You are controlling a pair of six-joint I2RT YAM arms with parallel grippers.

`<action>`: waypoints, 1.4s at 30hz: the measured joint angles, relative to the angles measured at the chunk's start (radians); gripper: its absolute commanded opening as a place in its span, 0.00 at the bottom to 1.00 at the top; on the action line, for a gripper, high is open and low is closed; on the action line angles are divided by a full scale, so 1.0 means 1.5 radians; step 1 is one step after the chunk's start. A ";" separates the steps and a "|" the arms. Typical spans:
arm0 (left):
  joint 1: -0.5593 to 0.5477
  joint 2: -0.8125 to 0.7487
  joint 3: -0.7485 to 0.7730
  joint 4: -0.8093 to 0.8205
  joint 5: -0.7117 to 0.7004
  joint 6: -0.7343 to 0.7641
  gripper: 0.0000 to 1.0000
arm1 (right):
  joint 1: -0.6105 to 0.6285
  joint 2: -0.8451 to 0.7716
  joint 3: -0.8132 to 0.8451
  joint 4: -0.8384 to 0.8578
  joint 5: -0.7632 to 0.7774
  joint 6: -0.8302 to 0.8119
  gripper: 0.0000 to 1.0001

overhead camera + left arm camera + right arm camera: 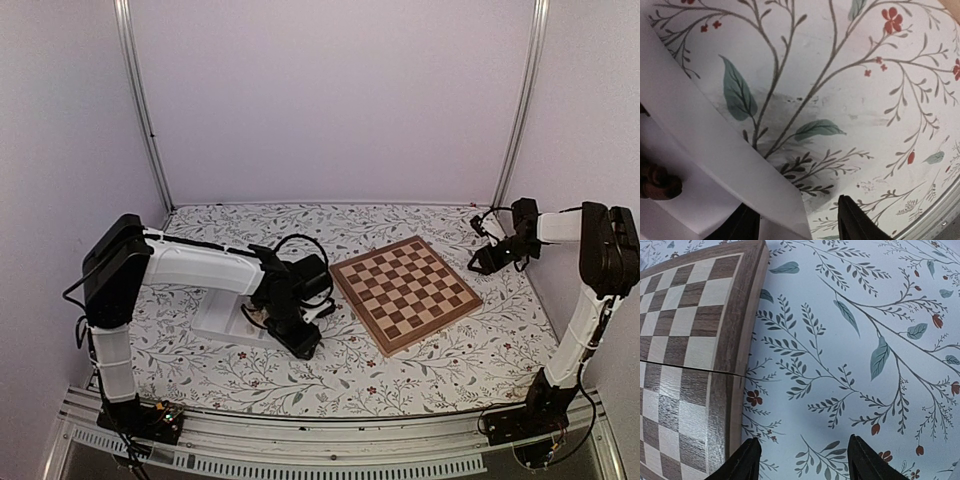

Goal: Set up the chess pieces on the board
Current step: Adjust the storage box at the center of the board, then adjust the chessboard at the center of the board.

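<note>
Board [405, 293] bare, mid-counter, no pieces set. Dark chess pieces [657, 181] lie in white tray [700, 135], left of board. Left end effector [796, 212] at tray rim, fingers apart, empty. Likely step: first pick. Move over compartment, centre on single piece, descend upright. Right end effector [802, 447] spread, empty, over counter [840, 340] beside board edge.

**Flowered cloth, white tray, pale walls**

A white cloth printed with green leaves and small red flowers covers the surface [430, 370]. A shallow white plastic tray [212, 322] lies on its left half. Plain pale wall panels [330, 100] stand behind, with slim silver metal uprights [140, 110] at the back corners.
</note>
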 measured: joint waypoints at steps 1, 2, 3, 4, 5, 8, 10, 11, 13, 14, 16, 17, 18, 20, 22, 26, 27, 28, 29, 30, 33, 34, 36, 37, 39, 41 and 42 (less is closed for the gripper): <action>-0.006 0.000 0.001 0.002 0.001 -0.003 0.58 | -0.001 0.005 0.002 0.002 0.011 0.000 0.58; -0.012 0.000 0.003 0.001 0.002 -0.005 0.61 | -0.002 0.009 0.002 0.003 0.020 -0.001 0.56; -0.017 0.000 0.007 -0.002 0.002 -0.005 0.64 | -0.002 0.014 0.002 0.003 0.028 -0.003 0.55; -0.020 0.000 0.014 -0.005 -0.001 -0.004 0.66 | -0.001 0.018 0.002 0.002 0.038 -0.006 0.54; -0.023 0.000 0.025 -0.011 -0.004 -0.005 0.68 | 0.001 0.022 0.001 0.002 0.045 -0.009 0.54; -0.027 -0.001 0.071 -0.022 -0.024 0.002 0.71 | 0.011 0.022 -0.014 0.003 0.060 -0.022 0.51; -0.027 -0.007 0.097 -0.024 -0.042 0.011 0.72 | 0.021 0.022 -0.033 0.003 0.066 -0.027 0.49; -0.027 -0.013 0.109 -0.025 -0.055 0.015 0.72 | 0.027 0.022 -0.045 0.003 0.070 -0.034 0.49; -0.021 -0.033 0.128 -0.026 -0.089 0.020 0.64 | 0.039 0.007 -0.062 0.008 0.078 -0.039 0.48; -0.018 -0.043 0.135 -0.026 -0.098 0.021 0.62 | 0.046 0.001 -0.072 0.012 0.083 -0.042 0.47; 0.001 -0.070 0.140 -0.018 -0.120 0.024 0.62 | 0.063 -0.019 -0.094 0.012 0.096 -0.042 0.47; 0.018 -0.085 0.140 -0.014 -0.127 0.024 0.63 | 0.073 -0.031 -0.107 0.010 0.102 -0.042 0.47; 0.037 -0.097 0.139 -0.009 -0.133 0.024 0.64 | 0.086 -0.044 -0.121 0.007 0.108 -0.042 0.47; 0.085 -0.120 0.131 0.015 -0.143 0.021 0.64 | 0.114 -0.069 -0.146 -0.001 0.114 -0.042 0.48; 0.138 -0.138 0.116 0.041 -0.145 0.019 0.63 | 0.151 -0.099 -0.178 -0.013 0.121 -0.042 0.48; 0.205 -0.139 0.096 0.071 -0.147 0.022 0.56 | 0.188 -0.137 -0.209 -0.043 0.122 -0.039 0.50; 0.211 -0.136 0.093 0.072 -0.148 0.026 0.54 | 0.189 -0.143 -0.212 -0.050 0.121 -0.039 0.51; 0.213 -0.131 0.092 0.073 -0.147 0.030 0.52 | 0.186 -0.149 -0.215 -0.055 0.121 -0.038 0.52; 0.213 -0.126 0.092 0.075 -0.146 0.034 0.50 | 0.179 -0.154 -0.215 -0.060 0.119 -0.039 0.53; 0.213 -0.119 0.091 0.077 -0.143 0.039 0.47 | 0.169 -0.159 -0.215 -0.061 0.115 -0.039 0.53; 0.214 -0.095 0.091 0.081 -0.137 0.054 0.47 | 0.142 -0.170 -0.215 -0.053 0.106 -0.039 0.53; 0.214 -0.087 0.090 0.081 -0.132 0.060 0.49 | 0.137 -0.171 -0.215 -0.046 0.102 -0.039 0.53; 0.214 -0.074 0.089 0.079 -0.124 0.071 0.54 | 0.131 -0.171 -0.215 -0.030 0.093 -0.038 0.53; 0.214 -0.069 0.088 0.076 -0.122 0.074 0.55 | 0.130 -0.171 -0.215 -0.025 0.087 -0.038 0.53; 0.215 -0.067 0.088 0.072 -0.124 0.077 0.56 | 0.131 -0.171 -0.213 -0.019 0.070 -0.038 0.54; 0.216 -0.067 0.084 0.071 -0.133 0.075 0.56 | 0.131 -0.175 -0.212 -0.017 0.056 -0.041 0.54; 0.217 -0.067 0.083 0.071 -0.139 0.072 0.55 | 0.131 -0.180 -0.211 -0.017 0.050 -0.044 0.54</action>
